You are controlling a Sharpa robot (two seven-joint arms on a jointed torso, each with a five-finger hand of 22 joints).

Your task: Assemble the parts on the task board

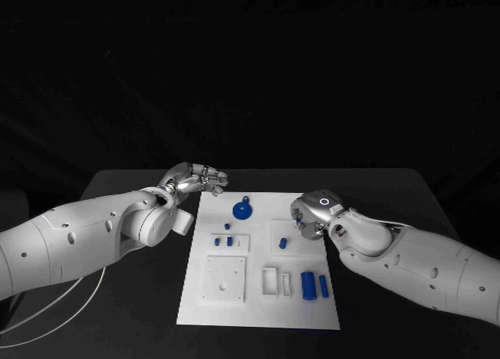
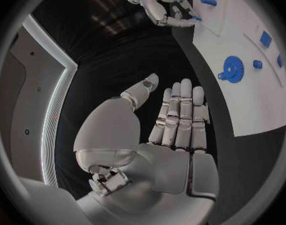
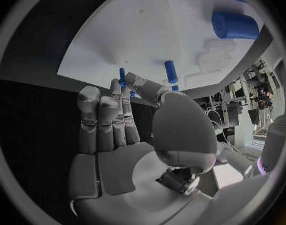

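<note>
My right hand (image 1: 313, 215) hovered at the right edge of the task board (image 1: 261, 314), and in the right wrist view its fingers (image 3: 105, 120) stood close together and bent toward the thumb, the thumb tip meeting a fingertip on a small blue peg (image 3: 122, 77), so I judged it pinched there, though the contact was small and partly hidden. My left hand (image 1: 196, 179) hung over the dark counter (image 1: 120, 187) just beyond the board's far-left corner, fingers (image 2: 180, 115) straight and side by side, thumb apart, holding nothing. Out from the hands, the white board lay in the middle of the counter, carrying the blue parts: a toothed gear (image 1: 242, 209) near its far edge, short pins (image 1: 223, 241) on the left, one upright peg (image 1: 284, 242) in a raised pad, and two cylinders (image 1: 313, 286) near the front right. I judged these pieces to be light, rigid plastic, smooth enough to slip or twist in a fingertip hold and prone to rolling if dropped. The pegs seemed best taken across the shaft near one end, leaving the other end free for insertion; the gear by its rim. I could read no brand, label or writing on the board or parts.
</note>
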